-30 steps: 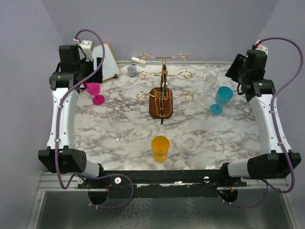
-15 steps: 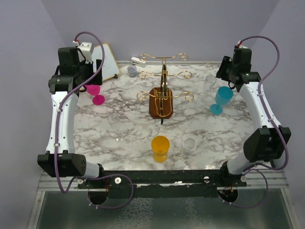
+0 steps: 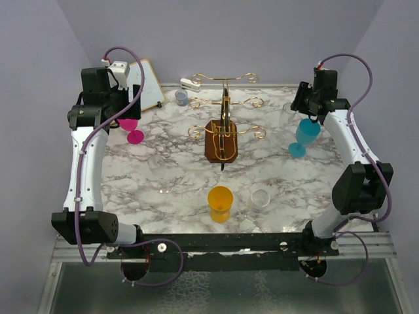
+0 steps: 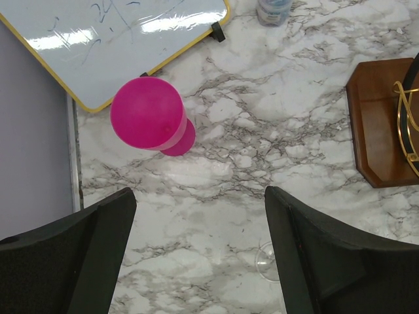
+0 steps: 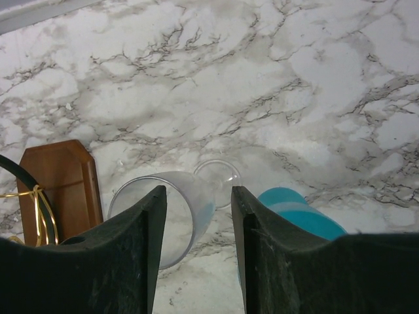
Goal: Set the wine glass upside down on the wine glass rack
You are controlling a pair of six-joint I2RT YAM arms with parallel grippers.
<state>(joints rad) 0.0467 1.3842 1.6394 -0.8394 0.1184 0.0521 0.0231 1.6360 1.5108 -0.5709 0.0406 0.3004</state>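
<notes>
The gold wire wine glass rack [image 3: 224, 112] stands on its brown wooden base [image 3: 217, 145] mid-table; its arms hang empty. A clear wine glass [image 5: 190, 199] stands upright near the right rear, faint in the top view [image 3: 288, 112]. My right gripper [image 5: 198, 191] is open above it, the left finger overlapping its bowl and the right finger to the right of it in the right wrist view. A blue wine glass [image 3: 305, 134] stands just beside it [image 5: 308, 219]. A pink wine glass [image 4: 147, 114] stands upright at the left [image 3: 131, 127]. My left gripper [image 4: 200, 193] is open and empty, above the table near the pink glass.
A whiteboard [image 4: 111, 39] leans at the rear left with a small grey cup [image 3: 181, 97] beside it. An orange cup [image 3: 220, 203] and a clear cup [image 3: 260, 199] stand near the front. A clear glass foot [image 4: 267, 261] shows by my left gripper's right finger.
My right arm has swung in leftward from the table's right edge and now hangs over the clear wine glass. The left arm has barely moved.
</notes>
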